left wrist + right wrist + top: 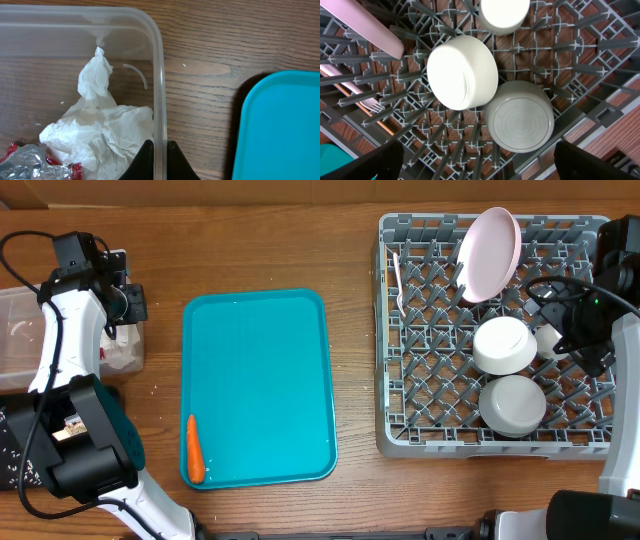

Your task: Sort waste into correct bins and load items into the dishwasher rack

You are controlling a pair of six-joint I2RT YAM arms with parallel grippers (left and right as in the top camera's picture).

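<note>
My left gripper (160, 155) is shut on the right wall of the clear tub (160, 75), one finger on each side. Inside the tub lie the crumpled white napkin (100, 125) and the red-and-silver foil wrapper (30, 160). The orange carrot piece (195, 450) lies at the front left of the teal tray (258, 380). The grey dishwasher rack (440, 330) holds the plate (490, 252) on edge, two upturned bowls (462, 72) (520, 117), the cup (504, 12) and the fork (397, 280). My right gripper (480, 157) is open and empty above the rack's bowls.
The black tray (10, 440) lies at the front left, mostly hidden by my left arm. The teal tray's edge (285, 130) lies just right of the tub. Bare wood separates the teal tray from the rack.
</note>
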